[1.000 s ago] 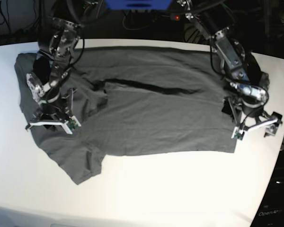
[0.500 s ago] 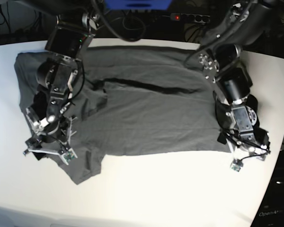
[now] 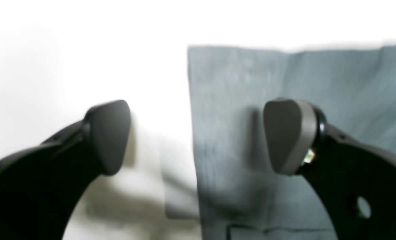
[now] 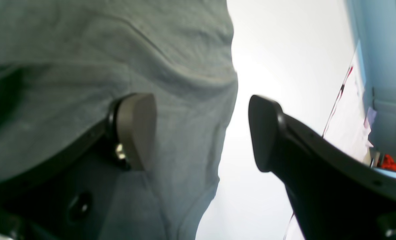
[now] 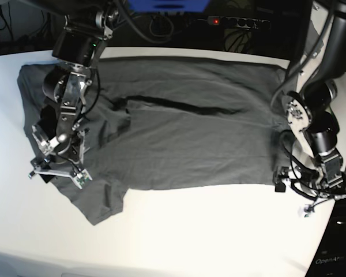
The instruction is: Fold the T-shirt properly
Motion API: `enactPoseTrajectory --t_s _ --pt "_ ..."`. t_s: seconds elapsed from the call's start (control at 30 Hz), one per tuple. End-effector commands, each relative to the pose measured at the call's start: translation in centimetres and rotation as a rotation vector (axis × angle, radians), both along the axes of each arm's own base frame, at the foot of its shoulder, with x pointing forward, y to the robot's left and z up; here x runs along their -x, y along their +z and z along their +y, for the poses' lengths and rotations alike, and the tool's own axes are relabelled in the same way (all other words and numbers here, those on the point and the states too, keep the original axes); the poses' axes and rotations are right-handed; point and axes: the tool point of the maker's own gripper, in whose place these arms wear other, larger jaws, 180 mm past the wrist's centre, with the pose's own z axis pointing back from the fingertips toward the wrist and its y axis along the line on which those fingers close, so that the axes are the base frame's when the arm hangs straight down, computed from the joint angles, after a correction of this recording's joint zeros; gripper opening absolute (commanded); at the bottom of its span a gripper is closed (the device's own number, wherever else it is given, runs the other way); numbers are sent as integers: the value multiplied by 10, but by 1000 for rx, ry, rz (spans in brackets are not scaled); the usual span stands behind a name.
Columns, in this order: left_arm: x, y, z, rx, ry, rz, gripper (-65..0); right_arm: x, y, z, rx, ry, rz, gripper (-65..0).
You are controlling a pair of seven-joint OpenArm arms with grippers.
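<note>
The dark grey T-shirt [image 5: 184,133] lies spread flat on the white table [image 5: 207,236], with one sleeve at the near left. My right gripper [image 5: 56,175] hangs open over that sleeve's edge. In the right wrist view the right gripper [image 4: 201,133] has one finger [image 4: 136,130] over the T-shirt [image 4: 118,43] and the other over bare table. My left gripper [image 5: 293,197] is open at the shirt's near right corner. In the left wrist view the left gripper [image 3: 198,136] straddles the edge of the T-shirt [image 3: 284,73]. Neither gripper holds anything.
A power strip [image 5: 230,22] with a red light and cables lie behind the table's far edge. The table's right edge runs close to my left gripper. Something red [image 4: 389,163] sits beyond the table in the right wrist view.
Both grippers have moved toward the near edge of the shirt: the right down to the sleeve, the left down to the near right corner. The shirt itself lies as before.
</note>
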Motion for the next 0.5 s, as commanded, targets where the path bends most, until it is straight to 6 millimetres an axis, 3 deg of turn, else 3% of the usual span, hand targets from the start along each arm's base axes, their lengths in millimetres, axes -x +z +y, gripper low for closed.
enactPoseTrajectory --t_s 0.0,0.33,0.47 --pt "-15 18 2 7 3 -54 -28 -9 14 -1 6 3 -49 -229" --pt "-23 19 -6 33 0 -97 -28 4 3 -3 13 3 -18 -229" --pt "-19 10 -15 49 -8 -91 -28 11 -3 -7 21 1 1 -229"
